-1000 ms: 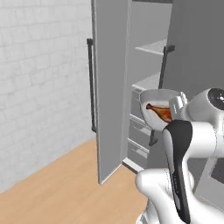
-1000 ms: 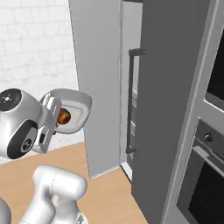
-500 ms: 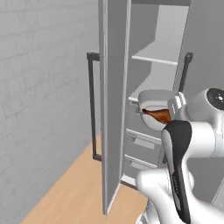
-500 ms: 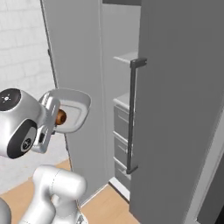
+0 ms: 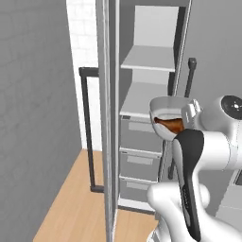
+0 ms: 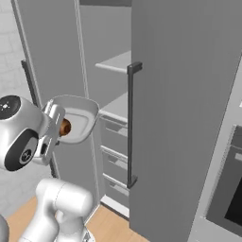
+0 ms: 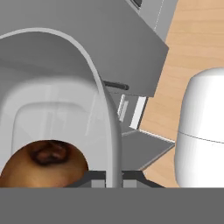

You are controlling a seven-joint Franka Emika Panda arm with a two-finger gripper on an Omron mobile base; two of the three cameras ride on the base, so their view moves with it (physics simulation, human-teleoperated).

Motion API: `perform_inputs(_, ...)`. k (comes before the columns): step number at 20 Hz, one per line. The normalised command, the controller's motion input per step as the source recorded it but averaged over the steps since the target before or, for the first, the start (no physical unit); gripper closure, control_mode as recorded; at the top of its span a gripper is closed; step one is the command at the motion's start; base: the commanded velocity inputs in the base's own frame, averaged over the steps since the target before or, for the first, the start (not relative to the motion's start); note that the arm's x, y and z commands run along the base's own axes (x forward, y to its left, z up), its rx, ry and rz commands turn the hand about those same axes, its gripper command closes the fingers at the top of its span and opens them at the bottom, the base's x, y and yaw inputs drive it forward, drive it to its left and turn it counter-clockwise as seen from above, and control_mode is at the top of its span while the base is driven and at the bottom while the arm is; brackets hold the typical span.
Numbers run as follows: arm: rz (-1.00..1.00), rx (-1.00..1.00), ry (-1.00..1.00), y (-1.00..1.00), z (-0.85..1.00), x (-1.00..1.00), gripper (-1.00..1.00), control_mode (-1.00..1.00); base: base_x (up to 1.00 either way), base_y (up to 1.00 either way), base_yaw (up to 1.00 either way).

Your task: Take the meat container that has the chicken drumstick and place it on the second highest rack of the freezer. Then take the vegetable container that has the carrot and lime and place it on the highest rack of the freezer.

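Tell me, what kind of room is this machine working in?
Most likely a home kitchen, a rendered one. A tall freezer stands open with white shelves and grey drawers, an oven is built into the wall beside it, and the arm carries a container holding a chicken drumstick.

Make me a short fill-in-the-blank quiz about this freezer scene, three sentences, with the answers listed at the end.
1. The gripper is shut on the rim of the white ____.
2. Inside the meat container lies a chicken ____.
3. Below the two white shelves, the freezer has grey ____.

Missing words: container; drumstick; drawers
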Motion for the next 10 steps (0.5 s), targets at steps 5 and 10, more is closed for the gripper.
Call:
perform_inputs(5, 0.00, 0.00, 0.00, 0.00, 0.00, 0.00, 1.00, 1.00, 0.59, 0.00, -0.01)
perform_inputs(10, 0.00, 0.00, 0.00, 0.00, 0.00, 0.00, 1.00, 1.00, 0.48, 0.17, 0.01)
